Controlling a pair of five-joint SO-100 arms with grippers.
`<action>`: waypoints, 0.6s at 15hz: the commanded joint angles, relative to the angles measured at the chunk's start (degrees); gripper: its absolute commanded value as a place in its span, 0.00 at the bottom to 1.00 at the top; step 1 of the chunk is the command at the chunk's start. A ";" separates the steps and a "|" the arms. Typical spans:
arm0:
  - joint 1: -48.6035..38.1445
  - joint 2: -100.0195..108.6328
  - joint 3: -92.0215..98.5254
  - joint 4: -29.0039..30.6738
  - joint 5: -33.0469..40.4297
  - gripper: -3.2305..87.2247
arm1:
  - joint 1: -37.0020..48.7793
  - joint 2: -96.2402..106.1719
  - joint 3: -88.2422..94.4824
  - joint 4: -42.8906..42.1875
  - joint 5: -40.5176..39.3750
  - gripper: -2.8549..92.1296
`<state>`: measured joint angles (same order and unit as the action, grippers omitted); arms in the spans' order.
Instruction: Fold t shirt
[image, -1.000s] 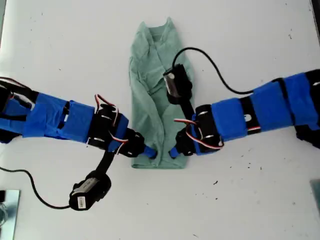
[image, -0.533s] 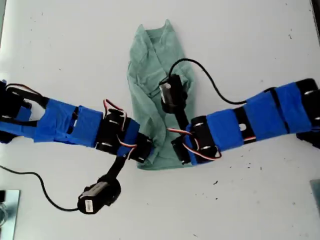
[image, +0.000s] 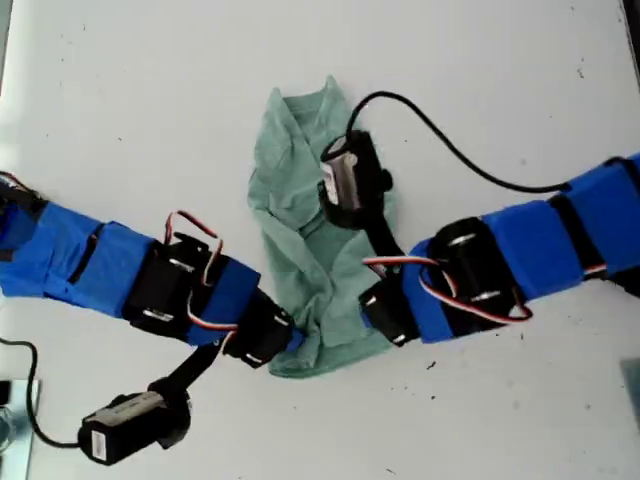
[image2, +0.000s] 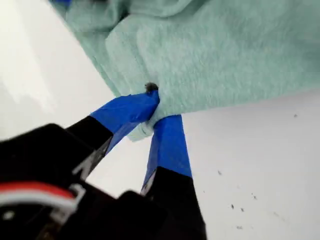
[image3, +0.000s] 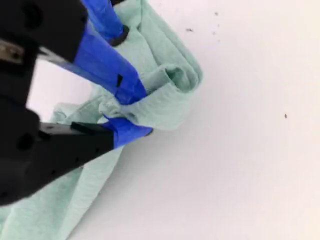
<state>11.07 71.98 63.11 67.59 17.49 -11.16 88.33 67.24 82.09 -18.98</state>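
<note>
the t shirt (image: 300, 240) lies rumpled lengthwise at the center of the exterior view on the white counter (image: 480, 80), its lower hem raised and bunched. my first tool (image2: 156, 116) is pinching a hem corner of the cloth, and my second tool (image3: 131, 111) is likewise clamped on a bunched hem corner. both arms meet at the hem in the lower middle of the exterior view.

Both arms are black, wrapped in bright blue tape, with red-and-white wires and blue-taped pincer fingers (image2: 167, 145).
</note>
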 joint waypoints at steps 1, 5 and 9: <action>-6.33 12.39 0.97 1.58 1.93 0.03 | 8.17 8.88 1.14 -1.76 -4.13 0.02; -23.73 16.44 9.58 2.72 8.26 0.03 | 24.96 9.58 8.17 -10.81 -12.22 0.10; -29.62 34.28 20.57 0.70 6.68 0.36 | 31.73 19.51 11.25 -17.14 -17.31 0.28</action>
<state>-14.41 92.02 79.72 70.49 25.31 17.14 95.98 76.73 69.70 -34.72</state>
